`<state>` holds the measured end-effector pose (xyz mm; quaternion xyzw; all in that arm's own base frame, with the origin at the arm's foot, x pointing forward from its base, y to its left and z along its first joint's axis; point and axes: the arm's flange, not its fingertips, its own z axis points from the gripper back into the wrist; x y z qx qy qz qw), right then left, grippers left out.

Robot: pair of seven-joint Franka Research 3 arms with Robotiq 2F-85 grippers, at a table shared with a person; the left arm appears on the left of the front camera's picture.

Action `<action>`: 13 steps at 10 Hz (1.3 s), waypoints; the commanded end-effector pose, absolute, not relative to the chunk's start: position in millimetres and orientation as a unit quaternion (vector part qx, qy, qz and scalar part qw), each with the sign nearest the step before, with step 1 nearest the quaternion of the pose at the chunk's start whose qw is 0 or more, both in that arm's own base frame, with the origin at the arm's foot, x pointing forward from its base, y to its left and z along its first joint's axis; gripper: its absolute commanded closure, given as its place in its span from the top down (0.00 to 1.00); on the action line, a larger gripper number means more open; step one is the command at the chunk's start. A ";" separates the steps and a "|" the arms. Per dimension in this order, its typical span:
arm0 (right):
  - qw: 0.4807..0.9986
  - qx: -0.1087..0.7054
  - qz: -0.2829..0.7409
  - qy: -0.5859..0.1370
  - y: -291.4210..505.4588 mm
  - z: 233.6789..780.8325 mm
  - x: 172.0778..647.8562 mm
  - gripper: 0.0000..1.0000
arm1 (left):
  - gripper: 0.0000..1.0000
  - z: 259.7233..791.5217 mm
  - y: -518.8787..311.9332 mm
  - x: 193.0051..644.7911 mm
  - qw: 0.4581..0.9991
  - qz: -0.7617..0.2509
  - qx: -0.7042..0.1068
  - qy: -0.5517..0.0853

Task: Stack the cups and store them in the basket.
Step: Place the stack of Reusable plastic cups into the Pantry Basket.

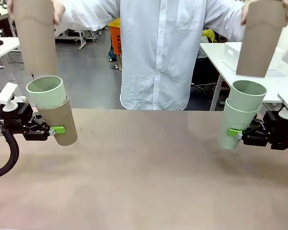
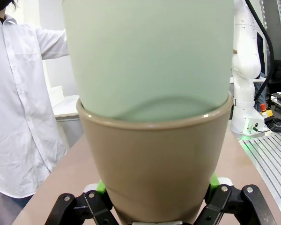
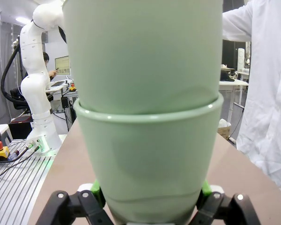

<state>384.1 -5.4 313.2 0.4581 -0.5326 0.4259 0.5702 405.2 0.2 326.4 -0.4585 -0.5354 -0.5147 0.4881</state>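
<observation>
Nearest the left wrist camera, a tan-brown matte tapered tumbler (image 2: 154,164) is clamped low on its body between the green pads (image 2: 100,187) of the left gripper (image 2: 157,206). A pale mint green tumbler (image 2: 150,56) of the same handleless form is nested in it, with most of its body standing out above the tan rim. From the front, this pair hangs clear of the brown tabletop (image 1: 144,182), tilted, with the mouths up and leaning toward the robot's left.

On the opposite side, the right gripper (image 1: 235,132) is clenched on a lower mint green tumbler (image 1: 232,125), which carries an upper mint green tumbler (image 1: 247,96) seated inside it. This stack is also off the table and leans toward the robot's right.

Across the table stands a person in a white shirt (image 1: 158,52). The hand on the robot's left side (image 1: 59,10) holds one tan-brown tumbler (image 1: 36,38) above the left stack, apart from it. The hand on the robot's right side (image 1: 244,13) holds another tan-brown tumbler (image 1: 260,40) above the right stack, also not touching.

A white rectangular bin (image 1: 230,55) sits on a white side table (image 1: 216,50) beyond, partly hidden by that cup and well apart from both grippers. Its handle slots cannot be made out.
</observation>
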 end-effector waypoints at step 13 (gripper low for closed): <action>0.570 0.454 0.429 -0.534 -3.5 316.9 385.2 0.85 | 0.85 330.1 -1.9 406.1 0.486 -0.512 -0.455 -0.543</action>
